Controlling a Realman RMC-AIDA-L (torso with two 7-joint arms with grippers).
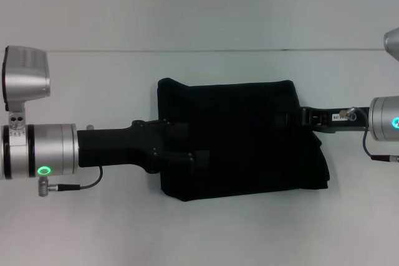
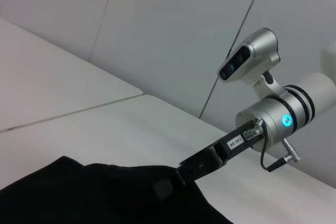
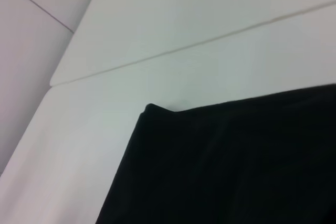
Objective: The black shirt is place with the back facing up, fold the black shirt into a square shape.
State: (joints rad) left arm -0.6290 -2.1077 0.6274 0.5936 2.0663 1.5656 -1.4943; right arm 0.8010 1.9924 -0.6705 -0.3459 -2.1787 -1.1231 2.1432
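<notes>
The black shirt (image 1: pixel 243 147) lies on the white table as a rough rectangle, plain black side up, with no lettering showing. My left gripper (image 1: pixel 193 144) reaches in from the left and hovers over the shirt's left edge, open, its two fingers (image 1: pixel 177 129) spread apart. At the upper part of the shirt's right edge is my right gripper (image 1: pixel 293 118), touching the cloth. The left wrist view shows that right gripper (image 2: pixel 165 187) resting on the shirt's (image 2: pixel 94 198) edge. The shirt (image 3: pixel 236 166) and one of its corners appear in the right wrist view.
The white table (image 1: pixel 93 228) extends around the shirt on all sides, with a seam (image 1: pixel 199 50) running across it behind the shirt. A pale wall rises behind the table. Both silver arm wrists (image 1: pixel 37 151) sit at the sides.
</notes>
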